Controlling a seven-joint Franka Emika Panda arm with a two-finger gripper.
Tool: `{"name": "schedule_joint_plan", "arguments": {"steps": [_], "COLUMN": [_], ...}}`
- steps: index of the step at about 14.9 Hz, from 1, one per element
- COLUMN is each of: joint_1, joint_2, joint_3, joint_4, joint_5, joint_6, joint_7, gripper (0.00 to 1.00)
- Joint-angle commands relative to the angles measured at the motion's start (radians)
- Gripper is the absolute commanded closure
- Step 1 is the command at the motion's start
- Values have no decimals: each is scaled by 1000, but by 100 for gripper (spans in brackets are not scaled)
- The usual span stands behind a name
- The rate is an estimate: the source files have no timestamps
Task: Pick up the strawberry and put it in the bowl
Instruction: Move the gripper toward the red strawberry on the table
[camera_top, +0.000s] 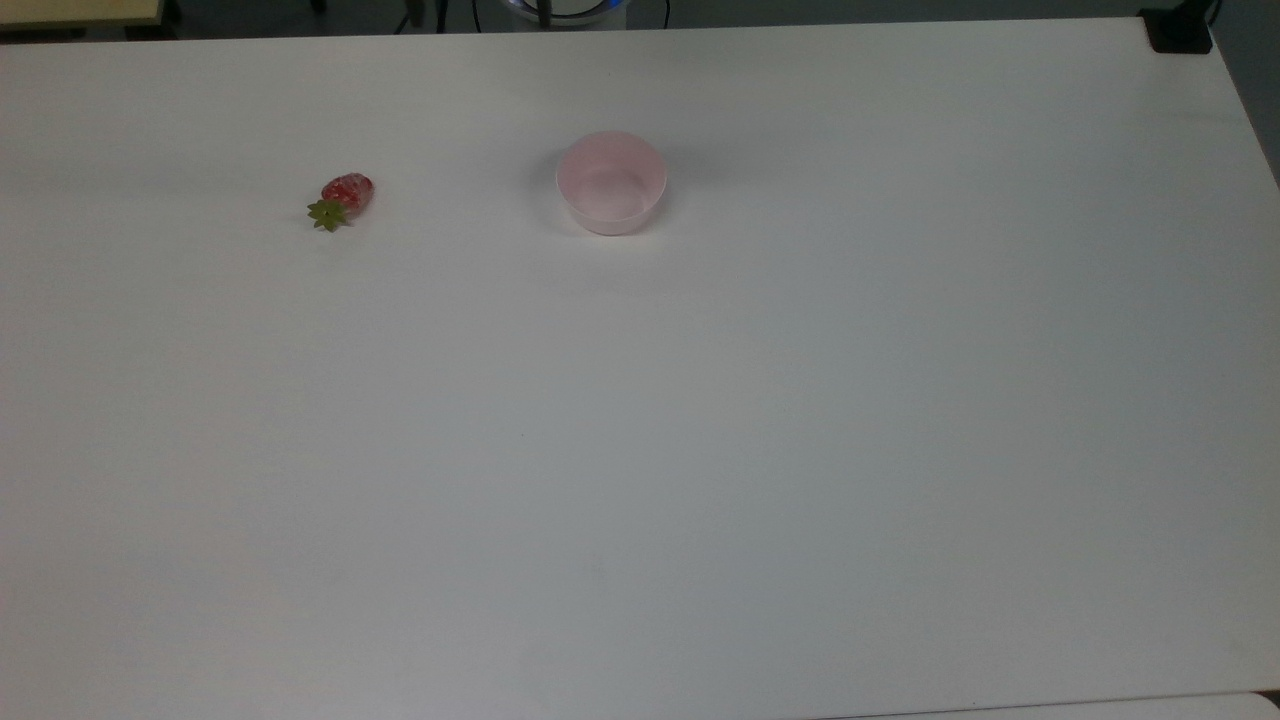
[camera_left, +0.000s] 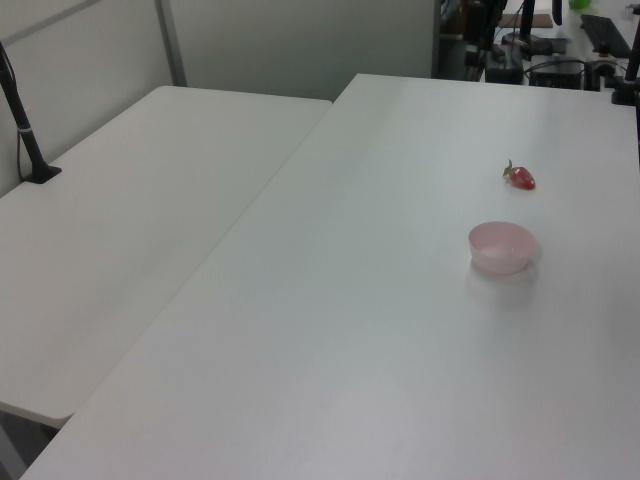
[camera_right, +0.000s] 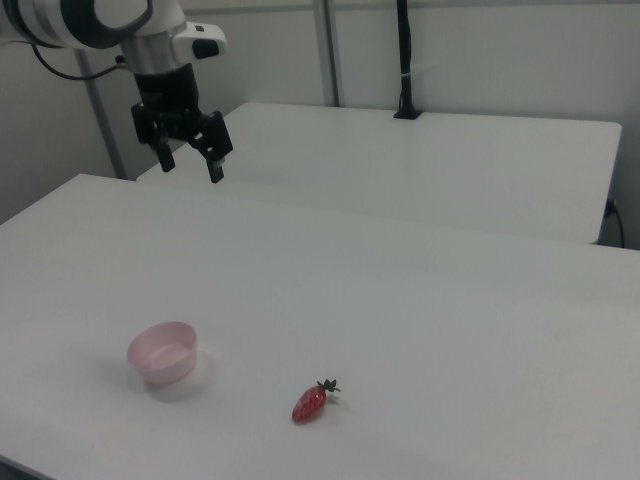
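Strawberry (camera_top: 343, 197) lies on its side on the white desk (camera_top: 700, 450), red body with a green leafy cap. In the top view its cap points toward the lower left and it sits toward the top view's left, in the far part of the desk. In the left view the strawberry (camera_left: 521, 177) lies farther away than the bowl, with the cap on the left view's left end. In the right view the strawberry (camera_right: 311, 402) lies near the front edge of the desk, cap toward the right view's upper right.

The bowl (camera_top: 611, 183) is pale pink, round and upright, with nothing inside it. In the top view it stands to the right of the strawberry, well apart from it. In the left view the bowl (camera_left: 501, 247) is nearer the camera than the strawberry, and in the right view the bowl (camera_right: 163, 353) stands to the left of the strawberry, again with bare desk between them.

The end effector (camera_right: 189, 157) shows in the right view, hanging high above the far left part of the desk, well away from both the bowl and the strawberry. Its two dark fingers (camera_right: 215, 165) point downward and stand apart, with nothing between them. The white and black arm (camera_right: 100, 22) reaches in from the right view's upper left corner.

A second white table (camera_right: 430, 170) stands beyond the desk in the right view, with a black pole (camera_right: 404, 60) rising from its far edge. In the left view this table (camera_left: 130, 220) lies to the left of the desk.
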Motion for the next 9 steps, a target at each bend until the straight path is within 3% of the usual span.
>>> {"name": "schedule_joint_plan", "arguments": {"steps": [1,3,5,9], "joint_1": [-55,-102,-122,-183], "joint_2": [-51,-56,-53,-76], "joint_3": [-9,-11,-14,-43], "joint_4": [-88,-150,-245,-463], "joint_5": [-23,-54,-155,-161], "joint_6": [-18,-13,10,290], "joint_7": [-242,-240,-240,-186], "gripper": [0,0,0,0]}}
